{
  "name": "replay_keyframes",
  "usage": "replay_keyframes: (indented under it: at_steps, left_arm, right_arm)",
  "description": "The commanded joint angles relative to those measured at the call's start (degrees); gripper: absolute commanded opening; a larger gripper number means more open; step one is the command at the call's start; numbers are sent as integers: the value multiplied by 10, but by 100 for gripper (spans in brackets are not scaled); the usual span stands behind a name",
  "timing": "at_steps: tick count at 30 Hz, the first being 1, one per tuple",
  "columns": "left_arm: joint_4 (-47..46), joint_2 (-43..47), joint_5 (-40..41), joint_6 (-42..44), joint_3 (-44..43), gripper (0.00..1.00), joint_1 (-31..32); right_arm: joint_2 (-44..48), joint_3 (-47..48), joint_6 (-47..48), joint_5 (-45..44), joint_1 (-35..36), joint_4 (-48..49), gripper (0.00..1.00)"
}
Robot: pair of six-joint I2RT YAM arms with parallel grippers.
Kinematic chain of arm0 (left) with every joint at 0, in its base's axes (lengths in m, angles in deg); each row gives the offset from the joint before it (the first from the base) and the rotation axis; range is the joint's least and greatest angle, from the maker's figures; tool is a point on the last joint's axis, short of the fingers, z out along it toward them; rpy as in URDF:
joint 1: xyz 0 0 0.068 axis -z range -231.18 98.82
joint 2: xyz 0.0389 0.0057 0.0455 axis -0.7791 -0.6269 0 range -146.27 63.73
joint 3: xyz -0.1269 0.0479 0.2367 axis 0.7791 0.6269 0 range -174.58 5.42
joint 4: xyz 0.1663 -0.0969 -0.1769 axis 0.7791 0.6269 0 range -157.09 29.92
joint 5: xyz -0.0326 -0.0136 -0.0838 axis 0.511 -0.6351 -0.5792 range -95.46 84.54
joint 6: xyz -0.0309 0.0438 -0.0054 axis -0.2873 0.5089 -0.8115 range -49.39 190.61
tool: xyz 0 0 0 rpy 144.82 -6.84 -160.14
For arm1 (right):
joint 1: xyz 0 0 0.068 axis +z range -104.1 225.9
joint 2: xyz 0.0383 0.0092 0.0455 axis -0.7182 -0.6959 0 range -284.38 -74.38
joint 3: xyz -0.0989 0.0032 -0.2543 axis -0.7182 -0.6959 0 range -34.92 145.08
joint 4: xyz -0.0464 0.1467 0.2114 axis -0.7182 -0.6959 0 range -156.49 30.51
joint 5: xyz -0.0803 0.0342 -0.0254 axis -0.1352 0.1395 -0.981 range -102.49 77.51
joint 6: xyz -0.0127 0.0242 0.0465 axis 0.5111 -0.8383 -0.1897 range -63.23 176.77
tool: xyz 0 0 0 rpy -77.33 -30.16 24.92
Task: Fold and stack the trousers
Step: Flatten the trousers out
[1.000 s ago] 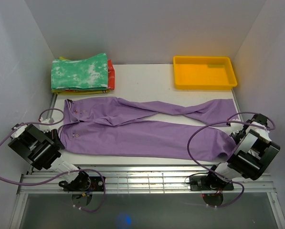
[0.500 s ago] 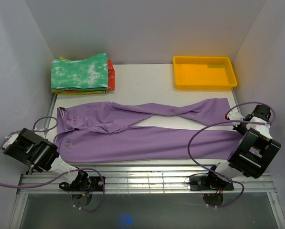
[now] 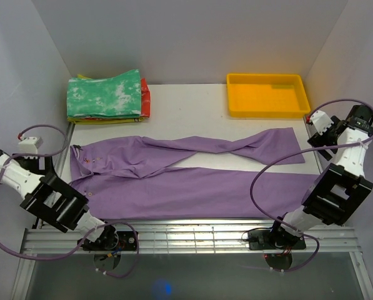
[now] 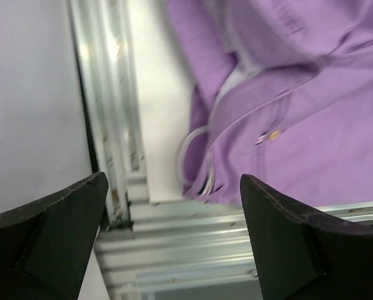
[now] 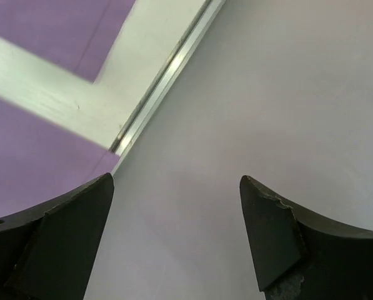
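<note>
White table (image 3: 192, 106), pale walls (image 3: 192, 37). Top view: trousers (image 3: 192, 187) lie flat across mid-frame, long axis left-right, waistband (image 3: 75, 164) left, cuffs (image 3: 297, 147) right. Left wrist: left gripper (image 4: 174, 187) jaws wide, empty, waistband at upper right. Right wrist: right gripper (image 5: 177, 181) also wide, empty, cloth upper left. I'd pinch both ends of one leg together and fold evenly so nothing bunches.

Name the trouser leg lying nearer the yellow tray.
The far leg, its cuff close to the yellow tray; the near leg lies along the table front edge.
</note>
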Motion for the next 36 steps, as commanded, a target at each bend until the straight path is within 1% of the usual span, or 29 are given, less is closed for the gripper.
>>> replay_keyframes:
  at_steps: [1, 3, 4, 7, 8, 9, 10, 12, 13, 15, 16, 17, 18, 19, 20, 22, 23, 25, 26, 30, 32, 33, 34, 36]
  left_arm:
    - [-3, 35, -48, -78, 19, 98, 94]
    - [-35, 44, -36, -120, 36, 98, 139]
    - [-47, 44, -33, -170, 52, 98, 176]
    - [-94, 33, -11, -253, 79, 98, 225]
    - [-112, 29, -11, -265, 93, 98, 232]
    - [-121, 23, -2, -279, 99, 98, 238]
    - [-129, 13, 2, -298, 108, 94, 247]
    - [-157, 2, 21, -317, 118, 84, 253]
    - [-164, -3, 25, -325, 120, 76, 254]
    - [-181, -24, 30, -340, 126, 68, 254]
    - [-188, -31, 38, -346, 128, 63, 254]
    - [-199, -45, 40, -350, 129, 52, 254]
    - [-207, -51, 44, -358, 131, 46, 254]
    - [-214, -56, 53, -363, 131, 37, 254]
    - [-225, -62, 56, -366, 130, 20, 254]
    - [-234, -74, 64, -378, 119, 2, 254]
    - [-235, -78, 62, -380, 115, 0, 253]
    - [-237, -78, 56, -382, 98, 0, 253]
    - [-235, -76, 48, -381, 93, 0, 253]
    - [-237, -56, 36, -378, 66, 0, 247]
    - [-237, -36, 9, -368, 53, 0, 236]
    - [-238, -29, 8, -367, 51, 0, 228]
    - [-241, -16, 5, -365, 50, 0, 224]
    - [-250, -5, 8, -358, 48, 0, 209]
  right_arm:
    - [-46, 56, -73, 56, 32, -75, 87]
    - [-69, 61, -80, 53, 55, -71, 87]
    - [-75, 57, -80, 52, 63, -69, 87]
    - [-94, 46, -77, 56, 92, -51, 89]
    - [-100, 29, -77, 52, 100, -37, 90]
    - [-102, 20, -77, 49, 115, -3, 90]
    - [-104, 11, -76, 46, 121, 16, 91]
    - [-107, -16, -75, 36, 136, 82, 91]
    - [-113, -18, -74, 32, 142, 96, 91]
    - [-136, -5, -76, 26, 150, 112, 91]
    - [-146, 5, -80, 26, 151, 112, 91]
    - [-166, 15, -87, 26, 153, 111, 91]
    - [-177, 27, -94, 29, 157, 109, 91]
    - [-185, 51, -111, 31, 158, 106, 91]
    - [-201, 63, -117, 40, 159, 101, 91]
    - [-209, 81, -119, 46, 165, 92, 91]
    - [-216, 81, -118, 41, 168, 94, 91]
    - [-224, 70, -111, 30, 179, 101, 90]
    - [-239, 67, -111, 8, 182, 102, 89]
    - [-287, 61, -111, -38, 187, 99, 82]
    - [-308, 59, -110, -64, 186, 98, 72]
    - [-311, 58, -108, -66, 185, 101, 67]
    - [-313, 58, -107, -67, 183, 102, 60]
    - [-318, 60, -108, -68, 181, 102, 53]
